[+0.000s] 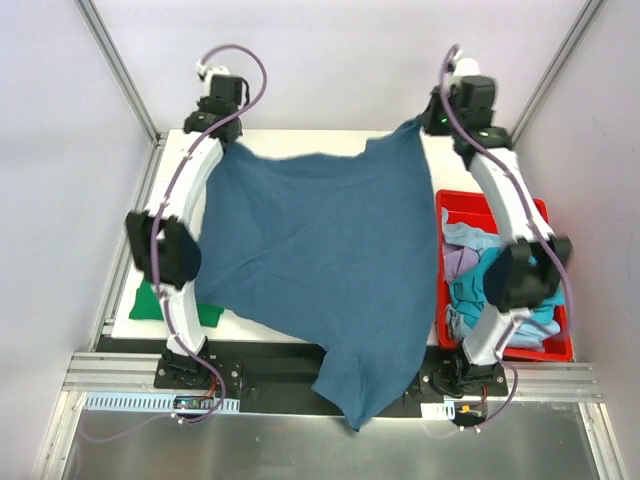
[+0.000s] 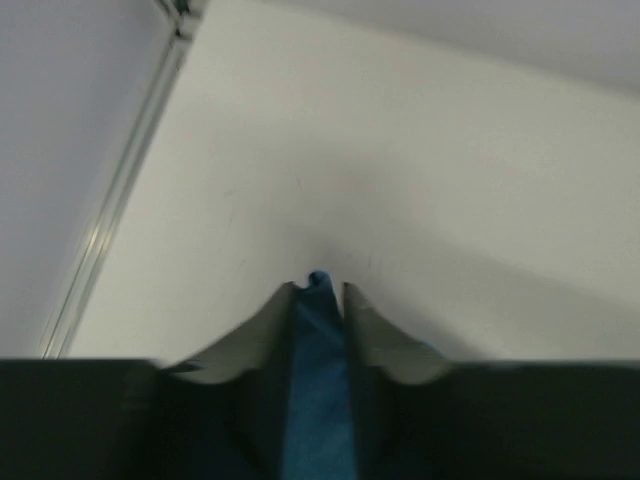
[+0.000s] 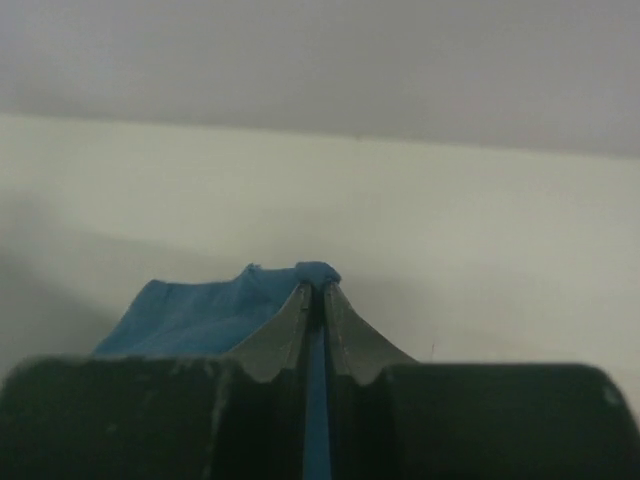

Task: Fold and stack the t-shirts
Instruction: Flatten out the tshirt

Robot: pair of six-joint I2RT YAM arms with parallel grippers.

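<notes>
Left gripper (image 2: 320, 288) and right gripper (image 3: 318, 284) each pinch a corner of the dark teal-blue t-shirt (image 1: 320, 250) near frame top, spreading it across the table (image 1: 330, 142), presumably for folding.

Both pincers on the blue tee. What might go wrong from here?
1. Only a small tuft of the dark blue t-shirt shows past the left pincer tips; it may slip out.
2. The hem hangs off the near table edge over the base rail and could snag when pulled.
3. Its right edge lies beside the red bin; dragging may catch the rim.
</notes>
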